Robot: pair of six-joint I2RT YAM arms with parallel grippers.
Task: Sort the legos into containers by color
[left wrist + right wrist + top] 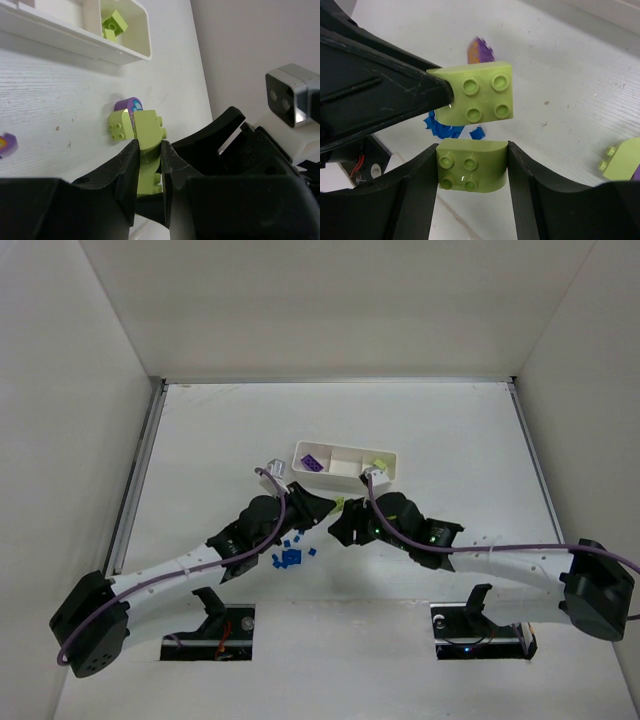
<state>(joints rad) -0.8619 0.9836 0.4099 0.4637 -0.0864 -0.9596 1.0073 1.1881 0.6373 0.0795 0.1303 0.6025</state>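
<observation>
Tray (75, 42) cropped at the upper right edge; blue bricks (445, 131) mostly behind a yellow-green brick (477, 95).

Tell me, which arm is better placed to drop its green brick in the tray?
Probably the left. The left claw and right claw each hold a green brick, but the left claw is higher and closer to the tray.

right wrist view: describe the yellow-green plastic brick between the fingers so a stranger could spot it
Low in the right wrist view, the right gripper shows two black fingers. The yellow-green plastic brick is clamped between them. Its top edge is nearly straight, like that of the yellow-green brick just above.
</observation>
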